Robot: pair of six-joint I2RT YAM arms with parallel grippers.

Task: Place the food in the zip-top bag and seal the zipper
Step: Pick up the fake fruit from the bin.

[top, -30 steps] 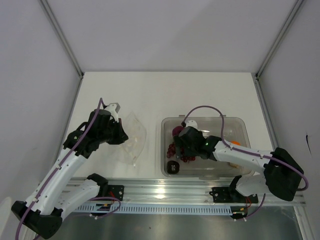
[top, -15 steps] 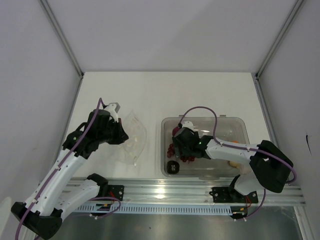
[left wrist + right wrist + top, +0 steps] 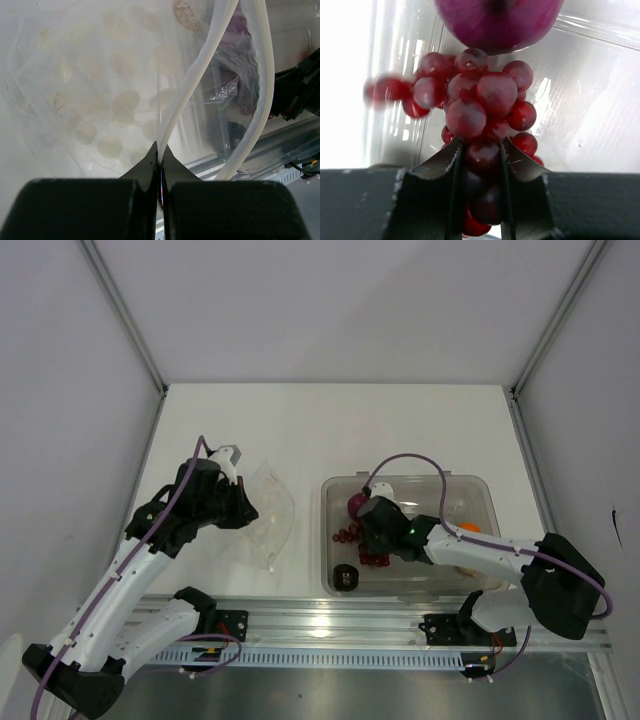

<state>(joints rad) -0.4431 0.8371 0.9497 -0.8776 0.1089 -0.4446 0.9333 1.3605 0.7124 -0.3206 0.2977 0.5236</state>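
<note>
1. Grapes [image 3: 490, 92] were in the tub [image 3: 480, 485], pinched by the right tool [image 3: 481, 147].
2. The zip-top bag [image 3: 268, 515] was held above the table [image 3: 330, 430], left of the tub and apart from it.
3. The left tool [image 3: 160, 155] was pressed together on the zipper [image 3: 192, 82], with the bag's mouth open toward the tub.

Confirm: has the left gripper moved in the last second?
No. In the top view the left gripper holds the same spot left of the tub, fingers shut on the zip-top bag's zipper.

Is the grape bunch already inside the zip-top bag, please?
No, the grape bunch lies in the clear tub, pinched by the right end effector.
</note>
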